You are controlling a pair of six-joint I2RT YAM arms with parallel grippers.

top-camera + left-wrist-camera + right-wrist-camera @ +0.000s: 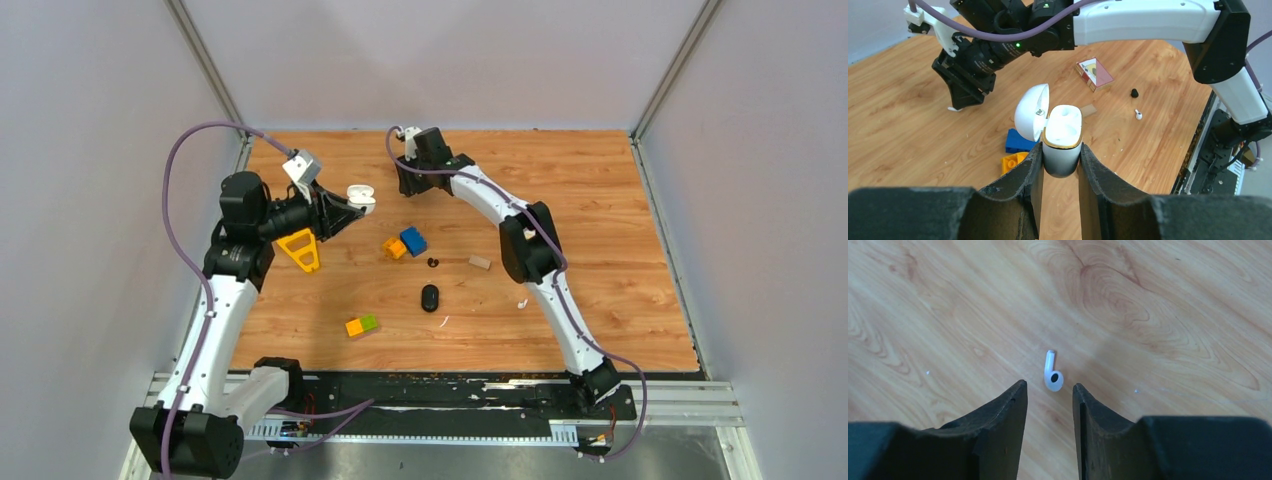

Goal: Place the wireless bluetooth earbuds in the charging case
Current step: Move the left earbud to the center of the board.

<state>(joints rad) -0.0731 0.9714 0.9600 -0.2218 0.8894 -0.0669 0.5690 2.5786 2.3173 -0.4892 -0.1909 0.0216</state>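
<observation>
The left gripper (pixel 1060 146) is pinching the white charging case (pixel 1063 125), and the case's bottom is showing between its fingers. The lid (pixel 1031 110) is standing open. The right gripper (pixel 1049 385) is holding its fingers apart with nothing between them. A white earbud (pixel 1053 375) is lying on the table (pixel 1158 315) just by the tips. From above, the arm is hiding that bud. A second white earbud (pixel 522 303) is lying near the right arm. That is making two white ones. A small black piece is lying on the table too.

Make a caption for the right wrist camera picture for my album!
A white earbud lies on the wooden table, just ahead of the open right gripper.
</observation>
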